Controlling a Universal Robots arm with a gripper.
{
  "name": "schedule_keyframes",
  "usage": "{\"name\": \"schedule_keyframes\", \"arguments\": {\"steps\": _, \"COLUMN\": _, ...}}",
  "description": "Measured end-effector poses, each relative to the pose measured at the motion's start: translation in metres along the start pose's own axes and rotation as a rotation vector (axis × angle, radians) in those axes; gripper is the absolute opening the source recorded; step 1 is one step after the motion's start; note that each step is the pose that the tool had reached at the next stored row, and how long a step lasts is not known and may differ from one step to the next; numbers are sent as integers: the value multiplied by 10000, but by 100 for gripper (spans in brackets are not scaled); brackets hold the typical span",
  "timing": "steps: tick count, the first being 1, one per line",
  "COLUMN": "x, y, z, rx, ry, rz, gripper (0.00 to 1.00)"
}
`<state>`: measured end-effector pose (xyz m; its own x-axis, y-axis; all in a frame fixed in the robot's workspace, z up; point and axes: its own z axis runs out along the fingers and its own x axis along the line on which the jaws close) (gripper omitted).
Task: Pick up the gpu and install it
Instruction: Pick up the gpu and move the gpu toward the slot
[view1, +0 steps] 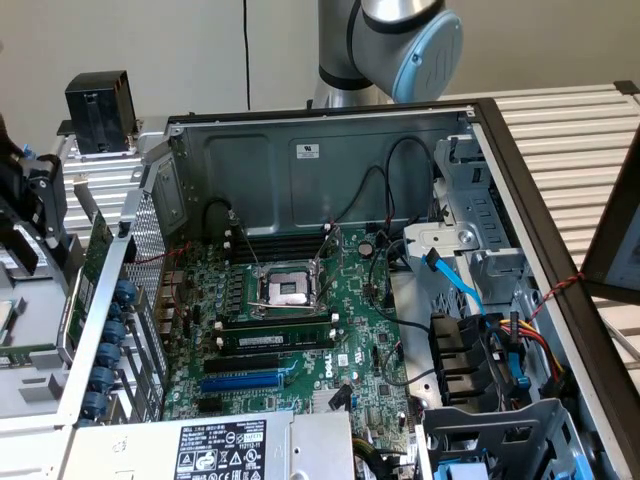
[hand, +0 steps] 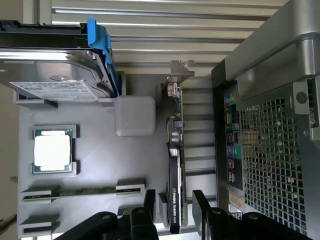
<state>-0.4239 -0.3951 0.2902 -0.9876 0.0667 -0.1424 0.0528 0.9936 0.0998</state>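
computer case (view1: 330, 150): lies open on its side with the motherboard (view1: 365, 300) facing up, the power supply (view1: 215, 445) at the edge nearest the camera and the drive cage (view1: 500, 420) at the exterior view's right. Turns its perforated rear panel toward the tray.

robot arm (view1: 400, 40): rises behind the case's far wall, blue-capped joint showing.

tray (hand: 95, 165): grey and moulded, sits just beside the case's rear panel. Carries the loose parts, each in its own recess.

gripper (hand: 174, 202): hangs over the lettered end of the gpu (hand: 175, 150), jaws wide. Sets one of the fingers (hand: 150, 202) on each flank of the card, with a gap on both sides. Holds nothing.

hard drive (hand: 50, 65): rests at the tray's end farthest from the gripper, with a blue bracket (hand: 102, 45) on the side toward the gpu.

gpu: stands edge-on in a slot along the tray's edge nearest the case, outside the case. Points its metal bracket end away from the gripper and its black shroud with pale lettering toward it. Remains seated, not lifted.

pale cube (hand: 135, 116): sits on the tray between the gpu and the hard drive, close beside the card.

processor chip (hand: 52, 150): lies flat in a square recess near the tray's edge opposite the gpu.

memory stick (hand: 82, 191): lies in a long slot between the processor chip and the gripper.
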Motion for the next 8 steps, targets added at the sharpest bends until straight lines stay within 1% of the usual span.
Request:
{"name": "schedule_keyframes", "arguments": {"steps": 2, "x": 2, "y": -35, "z": 24, "rx": -29, "ry": -35, "rz": 3, "gripper": 43}}
{"name": "schedule_keyframes", "arguments": {"steps": 6, "x": 5, "y": -133, "z": 75, "rx": -106, "ry": -67, "rz": 12, "gripper": 43}}
{"name": "schedule_keyframes", "arguments": {"steps": 8, "x": 5, "y": -169, "z": 96, "rx": -131, "ry": -121, "rz": 9, "gripper": 43}}
